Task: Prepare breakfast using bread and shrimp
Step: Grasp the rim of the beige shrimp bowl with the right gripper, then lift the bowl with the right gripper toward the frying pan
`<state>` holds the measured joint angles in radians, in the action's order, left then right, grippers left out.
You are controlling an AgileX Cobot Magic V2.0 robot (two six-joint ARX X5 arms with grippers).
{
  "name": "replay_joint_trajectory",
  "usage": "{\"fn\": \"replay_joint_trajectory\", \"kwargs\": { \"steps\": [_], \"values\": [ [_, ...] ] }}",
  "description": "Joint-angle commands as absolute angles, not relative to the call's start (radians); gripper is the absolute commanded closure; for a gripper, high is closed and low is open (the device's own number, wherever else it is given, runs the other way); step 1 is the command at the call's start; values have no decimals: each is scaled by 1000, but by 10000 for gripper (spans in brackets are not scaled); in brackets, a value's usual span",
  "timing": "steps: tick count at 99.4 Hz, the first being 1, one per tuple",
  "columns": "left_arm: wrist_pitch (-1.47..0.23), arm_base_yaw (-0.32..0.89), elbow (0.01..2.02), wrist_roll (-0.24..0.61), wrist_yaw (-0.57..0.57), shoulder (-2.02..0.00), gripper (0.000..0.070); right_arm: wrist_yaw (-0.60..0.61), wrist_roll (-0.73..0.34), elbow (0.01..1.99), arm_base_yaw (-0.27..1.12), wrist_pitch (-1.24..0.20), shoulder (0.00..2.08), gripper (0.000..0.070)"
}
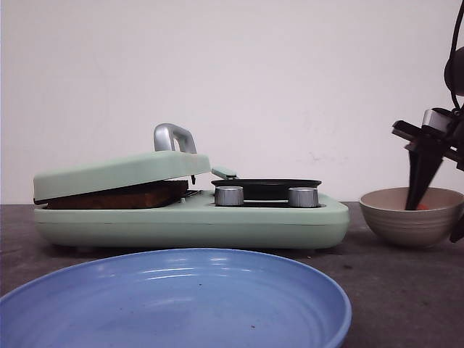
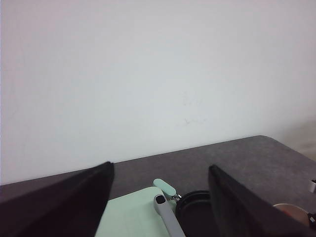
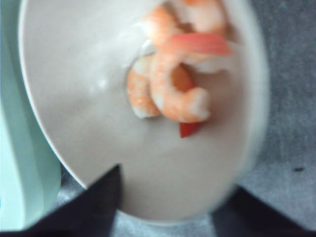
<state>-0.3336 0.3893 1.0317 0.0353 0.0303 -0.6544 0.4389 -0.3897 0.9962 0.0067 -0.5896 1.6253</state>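
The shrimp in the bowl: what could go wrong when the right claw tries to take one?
1. The shrimp lie piled and touching in the bowl, so the right claw, reaching into it, may lift several or let one slip.
2. The bowl stands close beside the green sandwich maker; a push on its wall could slide or tip it.

We can read no text, label, brand, number or sign in any of the three views. The mint-green breakfast maker point(image 1: 192, 223) shows a plain casing, and its two silver knobs point(image 1: 229, 196) carry no markings that we can make out (they are small in the front view, so fine print there would be beyond us). The blue plate point(image 1: 174, 301), the beige bowl point(image 1: 410, 217) and the wall behind point(image 1: 290, 87) are likewise bare of lettering.
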Motion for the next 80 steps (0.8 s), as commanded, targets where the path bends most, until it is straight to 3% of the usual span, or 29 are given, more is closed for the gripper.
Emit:
{"fn": "replay_joint_trajectory", "kwargs": {
  "steps": [1, 20, 49, 80],
  "values": [
    [-325, 393, 1042, 28, 34, -660, 351, 437, -381, 1002, 9, -588, 1641, 541],
    [-325, 393, 1042, 35, 34, -660, 351, 437, -381, 1002, 4, -586, 1641, 697],
    [-325, 393, 1042, 38, 34, -660, 351, 450, -381, 1002, -26, -578, 1640, 699],
    [-326, 393, 1042, 43, 34, -660, 351, 559, -421, 1022, -70, -506, 1589, 699]
  ]
}}
